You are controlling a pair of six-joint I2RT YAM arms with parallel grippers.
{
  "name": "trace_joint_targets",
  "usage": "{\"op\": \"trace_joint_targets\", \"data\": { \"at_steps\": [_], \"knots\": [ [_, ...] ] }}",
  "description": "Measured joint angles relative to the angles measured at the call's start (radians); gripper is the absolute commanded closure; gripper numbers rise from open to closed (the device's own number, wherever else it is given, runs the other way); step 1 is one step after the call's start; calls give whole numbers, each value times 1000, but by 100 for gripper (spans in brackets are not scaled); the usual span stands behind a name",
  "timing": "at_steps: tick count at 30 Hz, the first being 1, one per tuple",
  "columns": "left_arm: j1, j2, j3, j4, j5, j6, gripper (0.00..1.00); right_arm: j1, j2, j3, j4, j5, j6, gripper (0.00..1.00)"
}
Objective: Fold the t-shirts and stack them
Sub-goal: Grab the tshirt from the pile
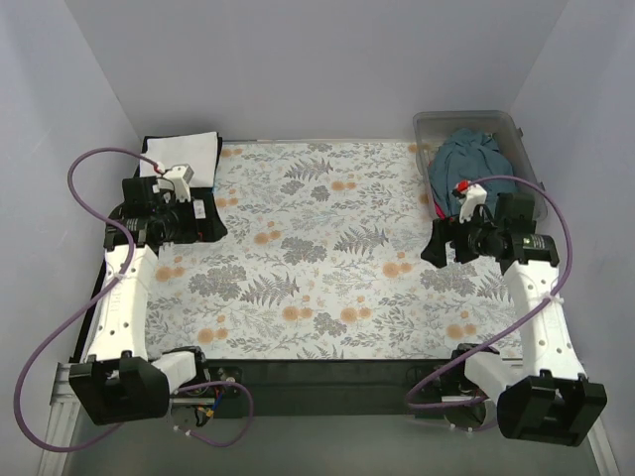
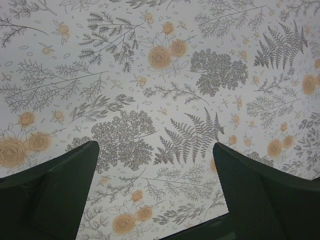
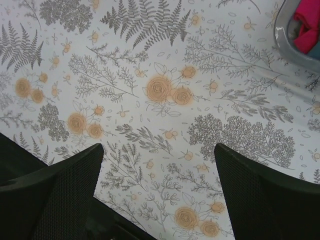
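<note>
Left claw (image 2: 155, 155), spread and empty, near folded white t-shirt (image 1: 190, 151); right claw (image 3: 159, 152), likewise spread, near slate-blue t-shirt (image 1: 474, 159) in clear bin (image 1: 464, 117); both over floral cloth (image 1: 317, 260).

Floral cloth (image 1: 327, 258): spread flat over the middle of the top view, with grey ferns and orange flowers on a white ground. It fills most of both wrist views.
Clear plastic bin (image 1: 496, 117): upper right, at the cloth's far right corner.
Walls (image 1: 298, 59): plain pale panels at left, back and right.
Table edge (image 1: 327, 372): dark strip below the cloth.
</note>
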Motion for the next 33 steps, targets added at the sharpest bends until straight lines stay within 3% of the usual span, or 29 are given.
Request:
{"op": "trace_joint_targets", "data": {
  "at_steps": [5,17,26,33],
  "knots": [
    [0,93,87,-3,34,0,2,-6,210,277,-77,-16,-16,2],
    [0,132,185,13,109,-31,2,-130,766,940,-148,55,-75,2],
    [0,134,167,5,122,-31,2,-130,1147,1199,-137,193,-75,2],
    [0,150,166,0,118,-32,2,-130,1297,1225,-73,248,-69,2]
  ]
}}
